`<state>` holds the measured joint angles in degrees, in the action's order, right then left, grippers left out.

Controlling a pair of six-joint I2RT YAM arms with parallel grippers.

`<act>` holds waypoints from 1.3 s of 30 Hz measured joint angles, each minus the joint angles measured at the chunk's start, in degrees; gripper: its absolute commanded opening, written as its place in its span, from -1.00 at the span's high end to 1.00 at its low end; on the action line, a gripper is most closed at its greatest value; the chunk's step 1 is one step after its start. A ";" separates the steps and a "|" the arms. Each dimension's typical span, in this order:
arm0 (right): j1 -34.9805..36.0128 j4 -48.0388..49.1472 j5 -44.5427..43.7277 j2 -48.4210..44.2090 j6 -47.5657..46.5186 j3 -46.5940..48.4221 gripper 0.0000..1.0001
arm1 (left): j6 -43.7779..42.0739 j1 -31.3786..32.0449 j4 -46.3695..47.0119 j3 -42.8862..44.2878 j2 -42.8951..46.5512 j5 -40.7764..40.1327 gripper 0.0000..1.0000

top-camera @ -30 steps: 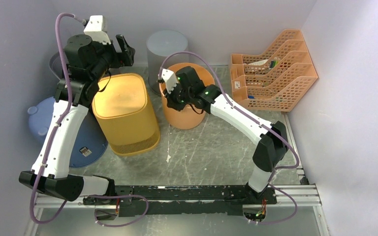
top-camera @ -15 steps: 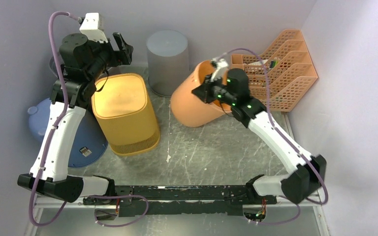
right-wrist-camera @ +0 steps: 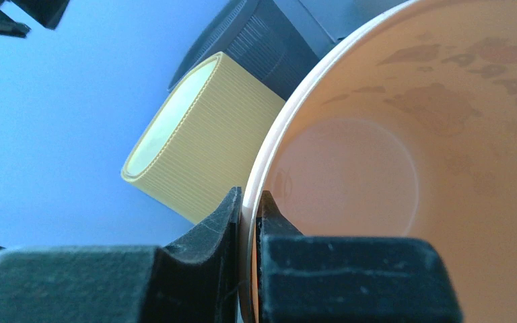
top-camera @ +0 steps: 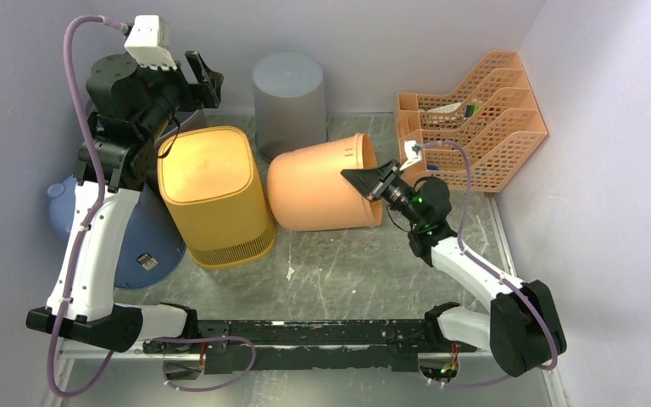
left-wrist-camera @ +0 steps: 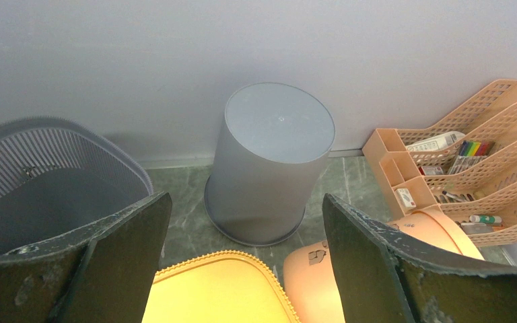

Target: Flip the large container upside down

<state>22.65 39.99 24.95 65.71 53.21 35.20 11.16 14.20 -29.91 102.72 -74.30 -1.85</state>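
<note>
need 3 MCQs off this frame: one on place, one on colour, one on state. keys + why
1. Where does the orange bin lie?
A. At the near edge, by the arm bases
B. On its side, between the yellow container and the file rack
C. Upright in the far left corner

2. What colour is the round bin at the back?
A. Red
B. Green
C. Grey

3. The right claw is:
A. Shut on the orange bin's rim
B. Open, above the bin
C. Shut on nothing

Key:
1 B: the top view shows it lying on its side between those two.
2 C: it is grey in both the top and left wrist views.
3 A: the right wrist view shows both fingers pinching the rim.
</note>
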 measured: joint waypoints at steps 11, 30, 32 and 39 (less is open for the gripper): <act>-10.38 40.89 -2.99 19.23 28.72 -14.12 1.00 | -0.74 -0.02 -1.05 3.48 -1.29 -0.02 -0.85; -9.64 47.60 -2.01 36.39 36.13 3.28 1.00 | -2.82 -0.02 -6.29 13.62 -7.80 -0.39 -0.80; -9.20 47.56 -1.70 40.33 36.41 4.79 1.00 | -3.04 -0.02 -6.47 14.14 -8.09 -0.63 -0.80; -9.20 48.17 -1.09 47.06 38.91 9.16 1.00 | -3.54 -0.02 -7.02 14.23 -8.74 -1.84 -0.80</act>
<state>13.45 88.16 23.86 112.77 92.12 44.36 7.62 14.17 -36.93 116.95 -83.05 -3.68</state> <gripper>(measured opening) 0.059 0.904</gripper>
